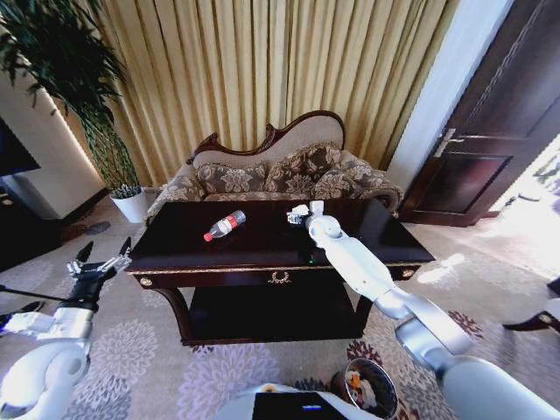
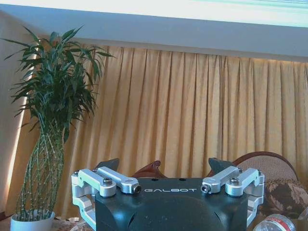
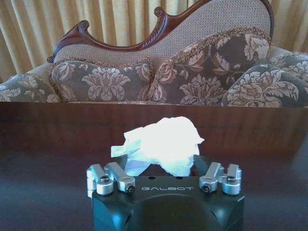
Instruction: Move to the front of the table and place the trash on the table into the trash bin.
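The left tool [image 1: 98, 262] hangs off the counter's near-left corner, low and clear of the top, its fingers spread and released; it grips nothing and looks parked so as to leave the surface free for the other arm. In the left wrist view that tool [image 2: 167, 179] faces the curtain and the potted plant [image 2: 50, 125].

On the counter [image 1: 219, 255], left of centre, the clear bottle [image 1: 225, 225] with its red cap lies on its side, untouched and well apart from either tool.

Right of centre, toward the far edge, the right arm reaches across the top so that the right tool [image 1: 302, 213] meets the crumpled white paper [image 1: 298, 211]. The right wrist view shows the paper [image 3: 161, 144] sitting between the spread fingers of the right tool [image 3: 163, 168]; whether they have clenched on it I cannot tell.

The trash bin [image 1: 367, 389] stands on the carpet at the near right, beside the robot's base, already holding a few scraps, within easy swing of the right arm.
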Controlling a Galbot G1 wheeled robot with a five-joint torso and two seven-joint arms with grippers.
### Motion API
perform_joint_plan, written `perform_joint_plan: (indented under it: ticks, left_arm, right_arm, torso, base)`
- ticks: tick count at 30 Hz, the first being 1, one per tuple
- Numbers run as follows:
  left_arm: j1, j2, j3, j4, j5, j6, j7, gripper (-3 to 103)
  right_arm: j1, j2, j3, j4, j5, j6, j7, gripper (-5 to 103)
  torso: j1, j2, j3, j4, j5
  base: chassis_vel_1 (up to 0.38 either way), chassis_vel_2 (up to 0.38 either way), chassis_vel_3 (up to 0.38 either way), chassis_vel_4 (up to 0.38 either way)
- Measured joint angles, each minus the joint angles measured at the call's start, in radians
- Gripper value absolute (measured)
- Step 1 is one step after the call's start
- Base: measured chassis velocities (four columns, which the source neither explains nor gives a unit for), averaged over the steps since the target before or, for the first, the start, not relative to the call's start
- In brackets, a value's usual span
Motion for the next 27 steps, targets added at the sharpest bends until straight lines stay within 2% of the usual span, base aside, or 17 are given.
perform_joint_plan:
  ticks: [2,3,6,8,9,10,12,14,15,17,18,20,24,26,27]
  left_arm:
    - [0.003,-0.001,-0.003,-0.001,-0.001,0.000,0.001,100]
    - [0.003,-0.001,-0.003,-0.001,-0.001,0.000,0.001,100]
    - [0.006,-0.003,-0.005,-0.002,-0.001,-0.001,0.003,100]
    - [0.006,-0.004,-0.006,-0.002,-0.001,-0.002,0.003,100]
    - [0.007,-0.005,-0.006,-0.002,-0.001,-0.003,0.003,100]
    - [0.007,-0.006,-0.007,-0.002,-0.002,-0.003,0.004,100]
    - [0.007,-0.006,-0.007,-0.002,-0.002,-0.004,0.005,100]
    - [0.007,-0.006,-0.008,-0.002,-0.002,-0.005,0.006,100]
    - [0.007,-0.006,-0.008,-0.002,-0.002,-0.005,0.006,100]
    - [0.007,-0.006,-0.009,-0.002,-0.002,-0.006,0.006,100]
    - [0.007,-0.006,-0.009,-0.002,-0.002,-0.006,0.006,100]
    - [0.007,-0.008,-0.009,-0.003,-0.002,-0.006,0.007,100]
    - [0.007,-0.009,-0.009,-0.003,-0.003,-0.007,0.008,100]
    - [0.007,-0.010,-0.009,-0.005,-0.003,-0.008,0.009,100]
    - [0.007,-0.010,-0.009,-0.005,-0.003,-0.008,0.009,100]
  right_arm:
    - [-0.002,0.002,0.000,0.000,0.000,0.005,0.001,70]
    - [-0.002,0.002,0.000,0.000,0.000,0.005,0.001,70]
    - [-0.007,0.002,0.000,0.002,0.000,0.007,0.006,54]
    - [-0.008,0.001,0.001,0.004,0.001,0.007,0.007,54]
    - [-0.011,-0.001,0.002,0.008,0.002,0.007,0.010,42]
    - [-0.013,-0.003,0.003,0.012,0.003,0.008,0.012,37]
    - [-0.015,-0.005,0.004,0.014,0.004,0.008,0.013,37]
    - [-0.020,-0.009,0.008,0.021,0.008,0.008,0.017,27]
    - [-0.020,-0.009,0.008,0.021,0.008,0.008,0.017,27]
    - [-0.027,-0.016,0.011,0.031,0.014,0.008,0.020,15]
    - [-0.027,-0.016,0.011,0.031,0.014,0.008,0.020,15]
    - [-0.033,-0.022,0.016,0.041,0.019,0.009,0.023,5]
    - [-0.040,-0.025,0.026,0.054,0.031,0.011,0.031,1]
    - [-0.057,-0.035,0.049,0.109,0.097,0.016,0.051,0]
    - [-0.057,-0.035,0.049,0.109,0.097,0.016,0.051,0]
  torso:
    - [0.000,0.000,0.000,0.0001,0.0000]
    - [0.000,0.000,0.000,0.0001,0.0000]
    - [0.000,0.000,0.000,0.0001,0.0000]
    - [0.000,0.000,0.000,0.0000,0.0000]
    - [0.000,0.000,0.000,0.0000,0.0000]
    - [0.000,0.000,0.000,0.0000,0.0000]
    - [0.000,0.000,0.000,0.0000,0.0000]
    - [0.000,0.000,0.000,0.0000,0.0000]
    - [0.000,0.000,0.000,0.0000,0.0000]
    - [0.000,0.000,0.000,0.0001,0.0000]
    - [0.000,0.000,0.000,0.0001,0.0000]
    - [0.000,0.000,0.000,-0.0001,0.0000]
    - [0.000,0.000,0.000,0.0000,0.0000]
    - [0.000,0.000,0.000,-0.0001,0.0000]
    - [0.000,0.000,0.000,-0.0001,0.0000]
  base:
    - [0.000,0.000,0.000,0.000]
    - [0.000,0.000,0.000,0.000]
    - [0.000,0.000,0.000,0.000]
    - [0.000,0.000,0.000,0.000]
    - [0.000,0.000,0.000,0.000]
    - [0.000,0.000,0.000,0.000]
    - [0.000,0.000,0.000,0.000]
    - [0.000,0.000,0.000,0.000]
    - [0.000,0.000,0.000,0.000]
    - [0.000,0.000,0.000,0.000]
    - [0.000,0.000,0.000,0.000]
    - [0.000,0.000,0.000,0.000]
    - [0.000,0.000,0.000,0.000]
    - [0.000,0.000,0.000,0.000]
    - [0.000,0.000,0.000,0.000]
